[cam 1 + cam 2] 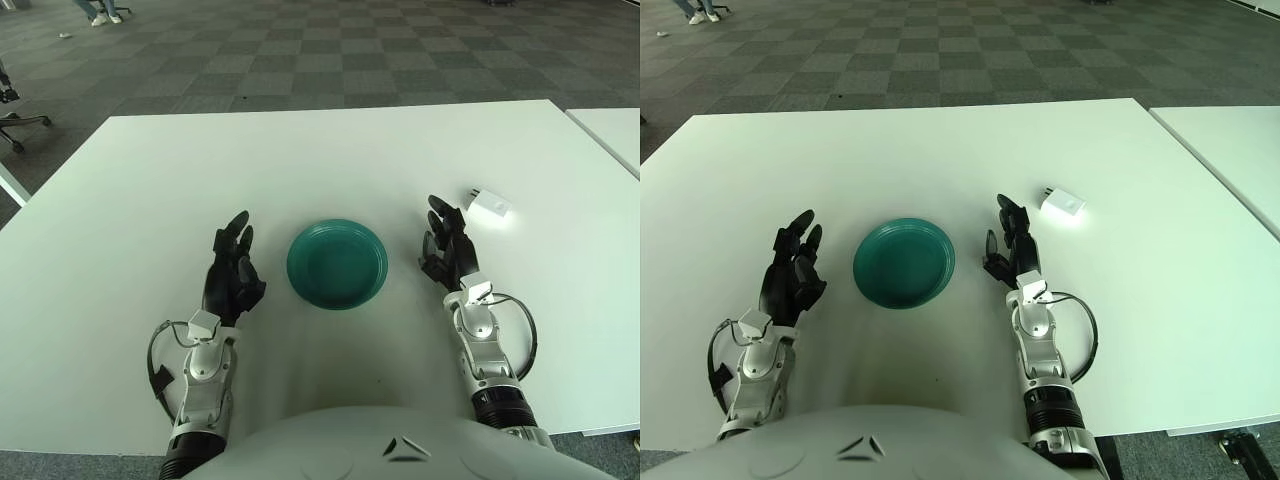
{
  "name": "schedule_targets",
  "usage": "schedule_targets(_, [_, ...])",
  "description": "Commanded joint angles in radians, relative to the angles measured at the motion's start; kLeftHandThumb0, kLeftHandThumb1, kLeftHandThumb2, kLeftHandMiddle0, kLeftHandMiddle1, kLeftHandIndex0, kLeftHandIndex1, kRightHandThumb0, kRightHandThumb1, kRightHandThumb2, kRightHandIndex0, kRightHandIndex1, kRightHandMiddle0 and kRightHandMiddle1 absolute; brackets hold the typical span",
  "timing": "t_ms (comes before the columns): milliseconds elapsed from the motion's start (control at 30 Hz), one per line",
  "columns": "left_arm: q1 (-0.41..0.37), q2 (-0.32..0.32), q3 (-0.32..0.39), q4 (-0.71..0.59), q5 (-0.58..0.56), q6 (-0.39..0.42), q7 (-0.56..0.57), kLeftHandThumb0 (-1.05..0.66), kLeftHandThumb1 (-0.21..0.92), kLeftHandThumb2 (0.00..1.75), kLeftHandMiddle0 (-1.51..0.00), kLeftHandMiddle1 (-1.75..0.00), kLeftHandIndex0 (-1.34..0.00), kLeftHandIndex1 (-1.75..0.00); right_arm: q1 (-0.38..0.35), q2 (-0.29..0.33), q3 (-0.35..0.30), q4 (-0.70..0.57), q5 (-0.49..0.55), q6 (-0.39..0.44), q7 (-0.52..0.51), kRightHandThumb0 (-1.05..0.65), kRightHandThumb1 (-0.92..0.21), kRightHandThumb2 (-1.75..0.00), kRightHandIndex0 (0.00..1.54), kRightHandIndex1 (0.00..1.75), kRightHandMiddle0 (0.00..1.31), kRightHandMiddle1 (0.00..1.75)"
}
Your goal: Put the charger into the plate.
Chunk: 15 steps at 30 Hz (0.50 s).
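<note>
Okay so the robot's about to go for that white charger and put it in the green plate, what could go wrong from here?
1. The charger is small and lies flat on the table, beyond the open right hand; the fingers may push it away rather than grip it.
2. The plate is shallow and sits loose, so a bump from the hand might shift it.
3. The left hand, open left of the plate, might get in the way.
</note>
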Motion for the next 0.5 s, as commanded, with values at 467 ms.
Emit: schedule_targets(467, [0.030, -0.003, -0.005, 0.117, 0.003, -0.006, -0.008, -0.96, 0.92, 0.98, -0.29, -0.01, 0.00, -0.71, 0.092, -0.162, -0.019, -0.280, -0.619, -0.131, -0.491, -0.79, -0.92, -0.60, 0.30, 0.03, 0.00, 0.71])
